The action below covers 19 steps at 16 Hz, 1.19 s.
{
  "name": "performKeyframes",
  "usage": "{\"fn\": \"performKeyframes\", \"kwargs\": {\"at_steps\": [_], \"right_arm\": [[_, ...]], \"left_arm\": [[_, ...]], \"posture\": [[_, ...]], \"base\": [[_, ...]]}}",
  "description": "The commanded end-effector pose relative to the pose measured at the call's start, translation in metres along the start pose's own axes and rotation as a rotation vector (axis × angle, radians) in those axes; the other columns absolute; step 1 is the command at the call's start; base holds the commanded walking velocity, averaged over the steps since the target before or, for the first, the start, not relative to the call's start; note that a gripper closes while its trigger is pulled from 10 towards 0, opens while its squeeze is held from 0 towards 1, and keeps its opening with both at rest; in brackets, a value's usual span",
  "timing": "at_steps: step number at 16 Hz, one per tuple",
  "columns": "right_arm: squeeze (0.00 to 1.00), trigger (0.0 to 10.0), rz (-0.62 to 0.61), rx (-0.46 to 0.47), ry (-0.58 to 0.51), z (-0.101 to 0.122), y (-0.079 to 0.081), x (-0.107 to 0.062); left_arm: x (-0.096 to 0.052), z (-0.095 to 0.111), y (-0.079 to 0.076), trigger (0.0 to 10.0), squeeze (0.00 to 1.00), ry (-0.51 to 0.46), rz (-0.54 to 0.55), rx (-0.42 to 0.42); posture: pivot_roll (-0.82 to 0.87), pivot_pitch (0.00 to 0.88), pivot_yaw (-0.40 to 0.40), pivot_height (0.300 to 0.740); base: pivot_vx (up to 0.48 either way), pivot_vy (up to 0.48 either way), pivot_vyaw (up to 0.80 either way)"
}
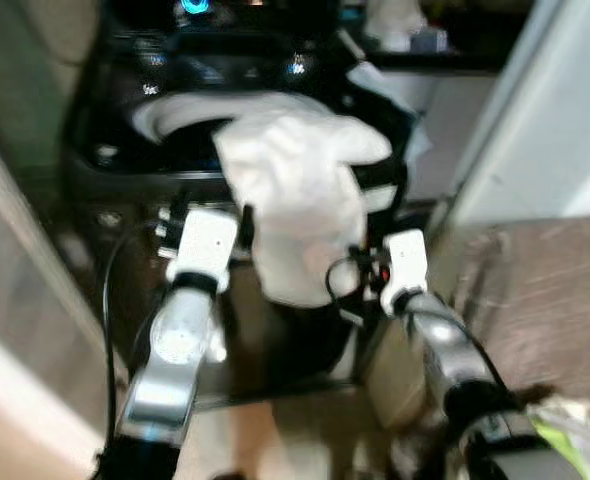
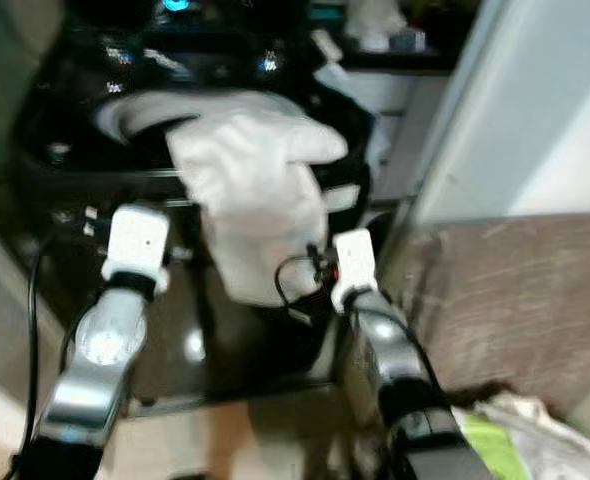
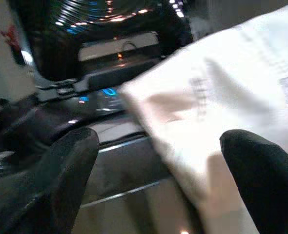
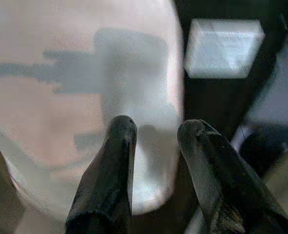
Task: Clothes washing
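Note:
A white garment hangs over the front rim of a black top-loading washing machine and down its front. In the right wrist view the fingers of my right gripper stand close together with the garment between and behind them. From the head, that gripper is at the garment's right edge. My left gripper is open wide at the garment's left side, one finger lying against the cloth. The pictures are blurred.
The washer's control panel glows blue at the back. A pale wall or door rises on the right, with a brown surface below it and a green and white bundle at the bottom right. A light panel runs along the left.

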State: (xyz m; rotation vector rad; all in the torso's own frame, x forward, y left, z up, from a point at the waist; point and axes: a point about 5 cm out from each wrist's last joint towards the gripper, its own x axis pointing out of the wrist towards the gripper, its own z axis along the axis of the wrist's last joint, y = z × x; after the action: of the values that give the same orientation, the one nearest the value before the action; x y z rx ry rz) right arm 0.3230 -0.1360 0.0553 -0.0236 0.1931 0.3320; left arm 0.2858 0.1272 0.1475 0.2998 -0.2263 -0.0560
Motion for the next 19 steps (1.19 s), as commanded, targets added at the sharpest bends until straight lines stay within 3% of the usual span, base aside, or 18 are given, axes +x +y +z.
{"fn": "performKeyframes", "kwargs": {"at_steps": [1,2,4,5,6,8,10,13,14,19], "right_arm": [[0.00,10.0,0.004,0.031,0.025,-0.005,0.000,-0.001],[0.00,10.0,0.041,0.062,0.088,-0.013,0.005,0.003],[0.00,10.0,0.059,0.065,0.103,-0.014,0.008,0.004],[0.00,10.0,0.070,0.065,0.119,-0.018,0.016,0.005],[0.00,10.0,0.074,0.050,0.126,-0.020,0.020,0.006],[0.00,10.0,0.031,-0.039,0.138,-0.027,0.029,0.007],[0.00,10.0,-0.060,-0.137,0.157,-0.026,0.023,0.009],[0.00,10.0,-0.161,-0.215,0.154,-0.015,0.012,0.015],[0.00,10.0,-0.196,-0.261,0.133,-0.001,0.009,0.023],[0.00,10.0,-0.239,-0.337,0.048,0.037,0.009,0.040]], "left_arm": [[0.001,0.003,0.001,10.0,0.00,-0.007,0.006,0.008],[0.001,0.009,0.004,10.0,0.00,-0.020,0.013,0.022],[-0.001,0.012,0.008,10.0,0.00,-0.025,0.020,0.021],[-0.014,0.018,0.020,10.0,0.00,0.000,0.030,0.044],[-0.019,0.019,0.023,10.0,0.00,0.008,0.025,0.057],[-0.037,0.026,0.031,10.0,0.00,0.030,0.002,0.080],[-0.046,0.027,0.031,10.0,0.00,0.049,-0.004,0.087],[-0.057,0.032,0.028,10.0,0.00,0.079,0.002,0.071],[-0.061,0.034,0.024,10.0,0.00,0.090,-0.001,0.060],[-0.067,0.037,0.022,10.0,0.00,0.107,0.022,0.054]], "posture": [[0.03,0.011,-0.046,0.740],[0.05,0.051,-0.035,0.740],[0.06,0.085,-0.023,0.740],[0.11,0.205,0.022,0.740],[0.12,0.220,0.028,0.740],[0.18,0.291,0.063,0.740],[0.21,0.316,0.060,0.740],[0.22,0.326,0.049,0.740],[0.23,0.330,0.036,0.740],[0.28,0.326,0.005,0.740]], "base": [[0.000,0.000,0.00],[0.000,0.000,0.00],[0.000,0.000,0.00],[0.000,0.000,0.00],[0.000,0.000,0.00],[0.000,0.000,0.00],[0.000,0.000,0.00],[0.000,0.000,0.00],[0.000,0.000,0.00],[0.000,0.000,0.00]]}}
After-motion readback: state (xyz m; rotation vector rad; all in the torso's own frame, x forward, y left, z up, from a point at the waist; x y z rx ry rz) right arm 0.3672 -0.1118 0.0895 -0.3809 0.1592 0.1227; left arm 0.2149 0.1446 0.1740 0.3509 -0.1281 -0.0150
